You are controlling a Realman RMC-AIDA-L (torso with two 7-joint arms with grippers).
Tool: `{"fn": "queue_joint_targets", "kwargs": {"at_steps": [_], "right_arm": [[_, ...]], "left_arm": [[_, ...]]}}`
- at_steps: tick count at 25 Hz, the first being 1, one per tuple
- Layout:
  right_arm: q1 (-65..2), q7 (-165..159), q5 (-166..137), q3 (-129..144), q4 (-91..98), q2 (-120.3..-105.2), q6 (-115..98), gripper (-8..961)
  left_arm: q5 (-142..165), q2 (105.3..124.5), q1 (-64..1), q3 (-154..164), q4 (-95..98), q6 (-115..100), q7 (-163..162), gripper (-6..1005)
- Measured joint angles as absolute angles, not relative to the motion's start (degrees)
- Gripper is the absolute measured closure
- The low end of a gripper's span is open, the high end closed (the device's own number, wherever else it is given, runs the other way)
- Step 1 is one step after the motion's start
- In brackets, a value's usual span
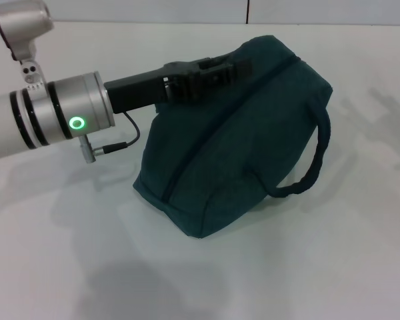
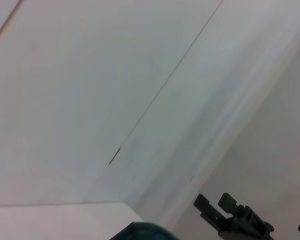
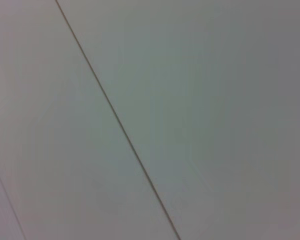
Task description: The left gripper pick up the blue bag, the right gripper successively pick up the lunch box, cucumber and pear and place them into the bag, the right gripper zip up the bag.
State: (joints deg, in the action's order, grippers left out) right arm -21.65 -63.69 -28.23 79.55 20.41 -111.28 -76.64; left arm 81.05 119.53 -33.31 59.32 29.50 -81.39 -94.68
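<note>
**Bag looks zipped, left gripper at its top**

We see the blue bag (image 1: 233, 140) lying tilted on the white table (image 1: 67, 267), roughly in the middle of the head view; one loop handle (image 1: 313, 167) hangs off its right side and touches the table; the zipper line (image 1: 180, 167) running down the near face reads as shut, no foil lining showing (the pull itself we cannot pick out).

The left gripper (image 1: 237, 67) reaches in from the left and lies along the top edge of the bag, its fingers against the fabric; whether they pinch cloth or only rest on it we cannot tell, the gap between them is hidden. The left wrist view shows only wall, a sliver of the bag and the open right gripper.

The right gripper is not in the head view; its wrist camera shows bare wall panels with a seam, and it is still moving.

Lunch box, cucumber and pear are nowhere on the table; we judge they are inside the bag, which looks full. So the step in hand is the tail end, after zipping; what is left calls for the left gripper to let go without dragging the bag over; the tilt suggests it may settle or tip once unsupported.
</note>
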Motion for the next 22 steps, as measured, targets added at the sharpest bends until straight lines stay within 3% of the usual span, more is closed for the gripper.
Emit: {"fn": "queue_joint_targets", "kwargs": {"at_steps": [4, 9, 20, 22], "right_arm": [[-21.63, -63.53, -28.63, 79.55, 20.38, -111.28, -79.38, 260], [-23.23, -62.26, -33.49, 79.14, 20.86, -110.87, -84.46, 252], [-25.6, -58.46, -50.25, 79.07, 28.98, -110.36, -92.2, 224], [-25.65, -58.31, -55.61, 79.09, 32.26, -110.39, -92.83, 219]], "left_arm": [[79.71, 119.05, -33.13, 58.94, 31.17, -83.14, -92.85, 456], [79.4, 118.17, -32.32, 57.82, 35.77, -83.5, -92.55, 350], [80.98, 113.34, -31.72, 55.61, 42.78, -91.4, -92.26, 115], [81.59, 112.96, -30.48, 55.59, 44.07, -94.52, -91.48, 117]]}}
